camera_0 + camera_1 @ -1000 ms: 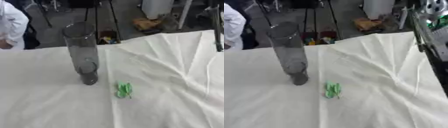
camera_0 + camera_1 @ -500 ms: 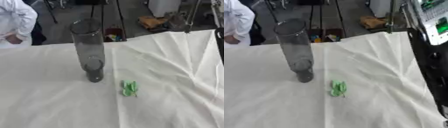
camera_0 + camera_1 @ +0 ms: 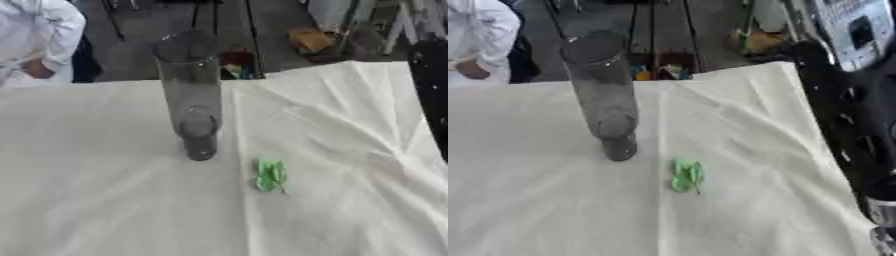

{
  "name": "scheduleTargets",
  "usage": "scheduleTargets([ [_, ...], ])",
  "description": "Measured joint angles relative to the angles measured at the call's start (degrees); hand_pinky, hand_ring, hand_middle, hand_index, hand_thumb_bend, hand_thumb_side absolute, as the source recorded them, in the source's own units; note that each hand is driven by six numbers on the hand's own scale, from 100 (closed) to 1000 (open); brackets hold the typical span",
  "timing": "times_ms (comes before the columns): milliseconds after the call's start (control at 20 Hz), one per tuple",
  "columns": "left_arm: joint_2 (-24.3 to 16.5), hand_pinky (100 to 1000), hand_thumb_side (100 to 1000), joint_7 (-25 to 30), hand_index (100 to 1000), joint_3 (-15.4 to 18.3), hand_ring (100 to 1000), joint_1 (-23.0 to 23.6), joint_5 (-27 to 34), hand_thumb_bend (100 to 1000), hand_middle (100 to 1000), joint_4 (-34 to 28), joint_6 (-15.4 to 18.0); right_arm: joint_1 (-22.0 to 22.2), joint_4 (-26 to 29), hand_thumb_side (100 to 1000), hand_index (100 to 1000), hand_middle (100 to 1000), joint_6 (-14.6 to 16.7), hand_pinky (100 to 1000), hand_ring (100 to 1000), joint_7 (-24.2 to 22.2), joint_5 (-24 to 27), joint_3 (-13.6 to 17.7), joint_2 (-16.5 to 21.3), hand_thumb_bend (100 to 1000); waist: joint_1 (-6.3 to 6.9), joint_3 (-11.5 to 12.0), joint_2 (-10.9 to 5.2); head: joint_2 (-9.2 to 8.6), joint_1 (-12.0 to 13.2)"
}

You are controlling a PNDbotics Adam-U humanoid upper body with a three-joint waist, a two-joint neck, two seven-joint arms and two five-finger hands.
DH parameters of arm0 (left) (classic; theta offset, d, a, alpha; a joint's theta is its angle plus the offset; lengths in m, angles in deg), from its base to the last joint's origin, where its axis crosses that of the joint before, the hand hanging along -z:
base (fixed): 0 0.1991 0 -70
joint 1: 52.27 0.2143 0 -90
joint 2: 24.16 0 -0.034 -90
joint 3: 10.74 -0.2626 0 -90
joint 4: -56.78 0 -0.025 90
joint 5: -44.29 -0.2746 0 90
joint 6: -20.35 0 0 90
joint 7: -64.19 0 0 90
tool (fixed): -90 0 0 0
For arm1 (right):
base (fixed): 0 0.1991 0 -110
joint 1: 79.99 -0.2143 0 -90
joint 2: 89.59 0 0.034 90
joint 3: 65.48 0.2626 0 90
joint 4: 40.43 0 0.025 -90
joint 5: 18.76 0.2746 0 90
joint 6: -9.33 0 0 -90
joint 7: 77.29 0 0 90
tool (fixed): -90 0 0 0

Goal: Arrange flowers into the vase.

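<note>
A tall clear glass cylinder vase [image 3: 194, 100] stands upright on the white cloth [image 3: 96, 200], left of the middle. No flower shows in it. A small green leafy piece [image 3: 271, 175] lies flat on the cloth, a little to the right of the vase's base and nearer to me. Along the right edge of the right eye view runs my black right arm [image 3: 842, 115], with a silver joint low in the corner. My right hand shows in part at the top right of that view; my left hand shows in neither view.
The cloth is creased, with folds rising toward the far right corner [image 3: 350, 85]. Beyond the table's far edge are stand legs and floor clutter [image 3: 306, 37]. A person in a white coat [image 3: 39, 40] stands at the far left, away from the vase.
The whole picture has shifted, so the camera has moved. The vase and the green piece keep the same places relative to each other.
</note>
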Motion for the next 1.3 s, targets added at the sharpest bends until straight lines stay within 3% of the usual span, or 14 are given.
scheduleTargets([
  [250, 1.17, 825, 1000, 0.17, 943, -0.06, 951, -0.24, 0.2, 100, 895, 0.0, 0.2, -2.29, -2.19, 651, 100, 100, 3.78, 100, 100, 3.81, 0.88, -1.57, -1.12, 129, -0.41, 1.18, 0.72, -0.32, -0.1],
  [450, 1.9, 826, 1000, 0.18, 943, -0.28, 951, -0.39, 0.51, 100, 895, 0.0, 0.27, -4.06, -3.46, 654, 100, 100, 5.1, 100, 100, 4.95, 1.26, -2.11, -2.01, 126, -0.64, 2.08, 1.39, -0.74, -0.87],
  [750, 2.33, 826, 1000, 0.43, 944, -0.56, 951, -0.72, 0.72, 100, 896, 0.0, 0.48, -6.81, -6.24, 643, 100, 100, 5.78, 100, 100, 5.07, 1.26, -2.4, -3.18, 121, -1.16, 3.38, 2.34, -1.5, -2.61],
  [1300, 2.24, 828, 1000, 0.94, 944, -0.99, 951, -0.72, 0.77, 100, 896, 0.0, 0.38, -11.86, -12.75, 656, 100, 100, 4.67, 100, 100, 6.03, 0.04, -2.39, -4.15, 116, -2.75, 3.85, 2.36, -2.08, -3.19],
])
